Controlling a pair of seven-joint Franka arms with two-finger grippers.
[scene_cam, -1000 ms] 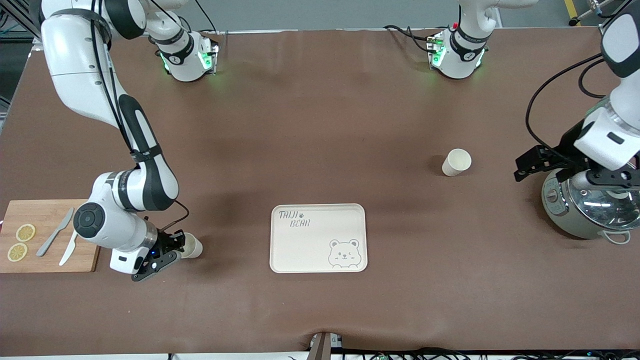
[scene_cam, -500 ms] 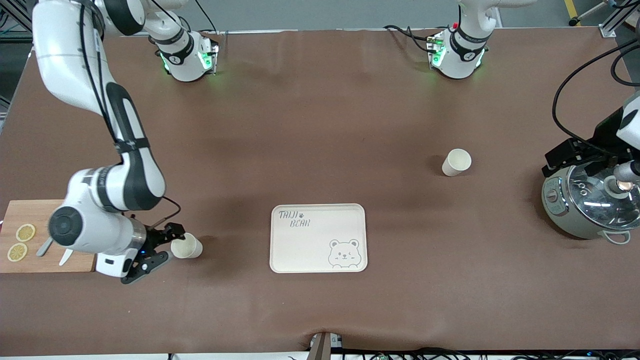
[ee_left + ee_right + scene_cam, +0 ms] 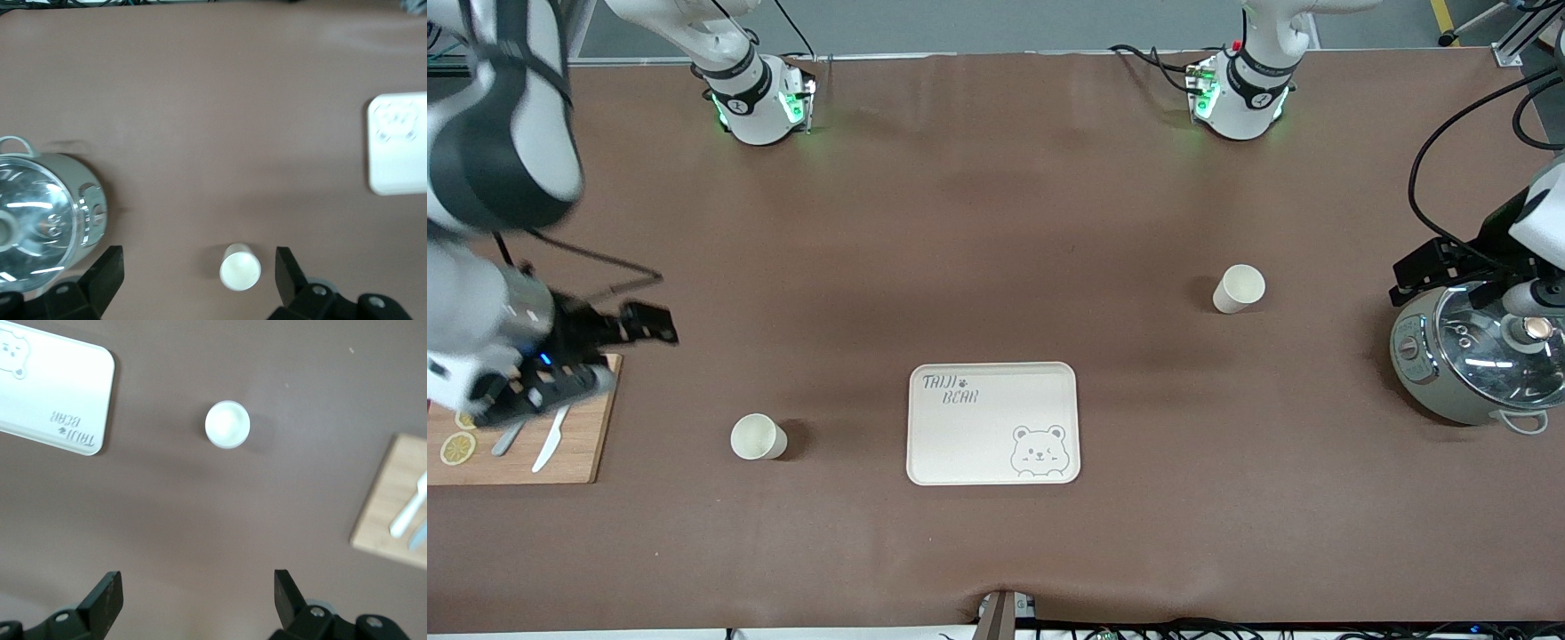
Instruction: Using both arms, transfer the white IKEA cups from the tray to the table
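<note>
One white cup [image 3: 758, 437] stands upright on the table beside the bear-print tray [image 3: 993, 391], toward the right arm's end. It also shows in the right wrist view [image 3: 227, 424]. The second white cup [image 3: 1238, 289] stands farther from the front camera than the tray, toward the left arm's end, and shows in the left wrist view [image 3: 240, 270]. My right gripper [image 3: 609, 356] is open and empty, raised over the edge of the cutting board; in its wrist view [image 3: 197, 597] only bare table lies between its fingers. My left gripper [image 3: 1449, 271] is open and empty, raised beside the pot [image 3: 197, 277].
A wooden cutting board [image 3: 578, 444] with lemon slices [image 3: 458, 448] and two knives lies at the right arm's end. A grey pot with a glass lid [image 3: 1476, 364] stands at the left arm's end. The tray also shows in both wrist views [image 3: 399, 143] [image 3: 53, 390].
My right gripper has let go of the cup beside the tray, risen and drawn back over the cutting board. My left gripper has drawn back from its cup toward the pot.
</note>
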